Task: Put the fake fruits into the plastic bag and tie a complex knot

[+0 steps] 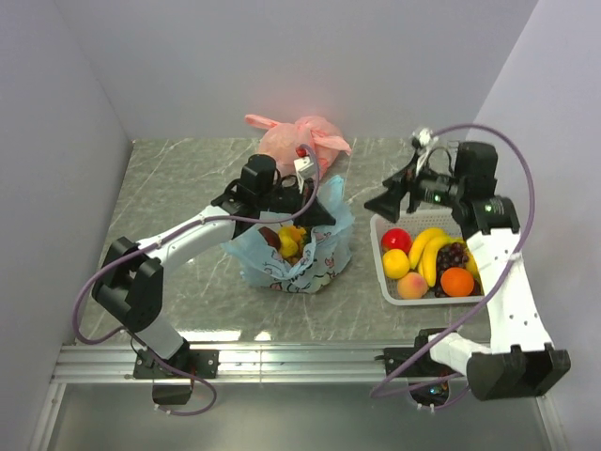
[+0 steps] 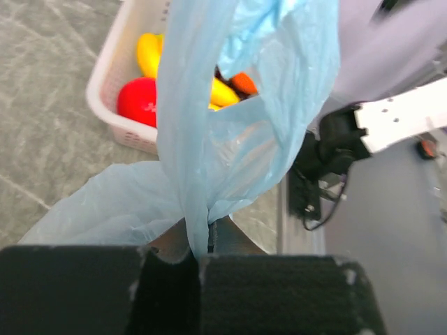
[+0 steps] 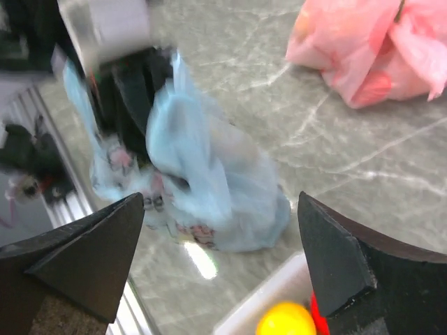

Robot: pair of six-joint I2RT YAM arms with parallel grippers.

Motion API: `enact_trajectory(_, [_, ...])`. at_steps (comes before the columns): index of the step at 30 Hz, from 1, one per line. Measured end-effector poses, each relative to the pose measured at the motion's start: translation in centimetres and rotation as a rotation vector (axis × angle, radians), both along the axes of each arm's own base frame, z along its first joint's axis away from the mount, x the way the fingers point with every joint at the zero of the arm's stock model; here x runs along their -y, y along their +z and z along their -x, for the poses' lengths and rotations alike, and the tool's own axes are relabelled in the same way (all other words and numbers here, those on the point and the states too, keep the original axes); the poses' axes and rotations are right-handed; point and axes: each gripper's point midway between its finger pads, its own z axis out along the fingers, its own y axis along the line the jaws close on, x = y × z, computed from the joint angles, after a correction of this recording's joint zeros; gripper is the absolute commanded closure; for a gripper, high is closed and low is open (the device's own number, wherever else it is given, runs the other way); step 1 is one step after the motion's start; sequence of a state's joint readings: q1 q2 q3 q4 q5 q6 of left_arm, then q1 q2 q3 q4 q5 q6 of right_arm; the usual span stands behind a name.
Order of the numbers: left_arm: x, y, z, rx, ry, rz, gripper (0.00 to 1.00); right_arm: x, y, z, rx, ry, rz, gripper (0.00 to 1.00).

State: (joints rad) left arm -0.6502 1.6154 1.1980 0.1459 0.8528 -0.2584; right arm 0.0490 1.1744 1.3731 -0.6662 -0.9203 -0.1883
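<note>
The light-blue plastic bag [image 1: 324, 258] stands mid-table with yellow and dark fake fruits [image 1: 289, 241] inside it. My left gripper [image 1: 299, 199] is over its mouth, shut on a gathered strip of the bag [image 2: 237, 105]; the film runs down between the closed fingers at the left gripper [image 2: 199, 255]. More fake fruits lie in the white basket [image 1: 379, 258]: a red one [image 1: 395, 239], bananas [image 1: 429, 250], an orange [image 1: 457, 281] and a peach [image 1: 411, 286]. My right gripper [image 1: 383, 202] hangs open above the basket's left end, empty, facing the bag [image 3: 202, 188]; the right gripper [image 3: 223, 265] holds nothing.
A pink-orange knotted bag [image 1: 296, 141] sits behind the blue one, also the pink bag [image 3: 370, 56] in the right wrist view. Walls close in the table on the left, back and right. The metal rail [image 1: 282, 362] runs along the near edge.
</note>
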Motion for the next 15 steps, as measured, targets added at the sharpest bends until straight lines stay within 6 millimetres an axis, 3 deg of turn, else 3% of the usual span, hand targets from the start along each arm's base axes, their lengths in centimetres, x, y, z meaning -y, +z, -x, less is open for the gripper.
enact_trajectory(5, [-0.4, 1.3, 1.5, -0.02, -0.082, 0.039, 0.97, -1.1, -3.9, 3.1, 0.011, 0.114, -0.021, 0.02])
enact_trajectory(9, [-0.5, 1.4, 2.3, -0.04, -0.125, 0.044, 0.97, -2.8, -5.2, 2.6, 0.027, 0.202, -0.034, 0.07])
enact_trajectory(12, [-0.5, 1.4, 2.7, -0.049, -0.143, 0.046, 0.97, -3.9, -6.3, 1.9, 0.036, 0.24, -0.039, 0.18])
enact_trajectory(15, [-0.6, 1.4, 2.8, -0.051, -0.151, 0.046, 0.96, -5.3, -7.2, 1.6, 0.037, 0.281, -0.039, 0.38])
